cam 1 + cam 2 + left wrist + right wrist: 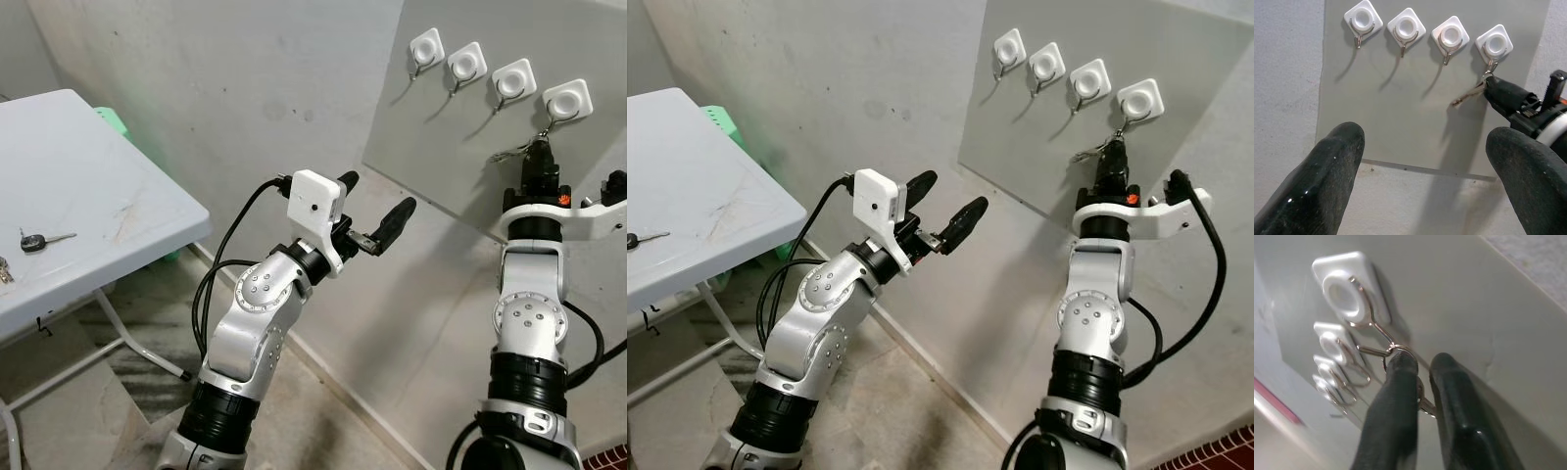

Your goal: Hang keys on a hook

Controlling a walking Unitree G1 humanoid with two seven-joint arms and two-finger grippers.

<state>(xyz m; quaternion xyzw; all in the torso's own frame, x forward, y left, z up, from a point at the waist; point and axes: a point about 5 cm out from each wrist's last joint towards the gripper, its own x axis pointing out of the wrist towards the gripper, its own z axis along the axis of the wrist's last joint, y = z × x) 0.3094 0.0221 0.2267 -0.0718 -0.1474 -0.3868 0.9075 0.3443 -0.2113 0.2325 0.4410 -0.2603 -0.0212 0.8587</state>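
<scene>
A grey panel [441, 147] on the wall carries a row of several white hooks. At the rightmost hook [567, 100] my right gripper [538, 157] is raised and slightly open at the key ring [1396, 348]. The ring sits at that hook's wire tip [1364, 308]. The key [1469, 95] sticks out sideways from the fingers against the panel. My left gripper [379, 193] is held in mid-air, lower and left of the panel. It is open and holds nothing, and its fingers point toward the hooks.
A white folding table [88, 186] stands at the left with another key [34, 240] lying on it. Something green [113, 122] sits behind the table against the wall. The other hooks [466, 65] are bare.
</scene>
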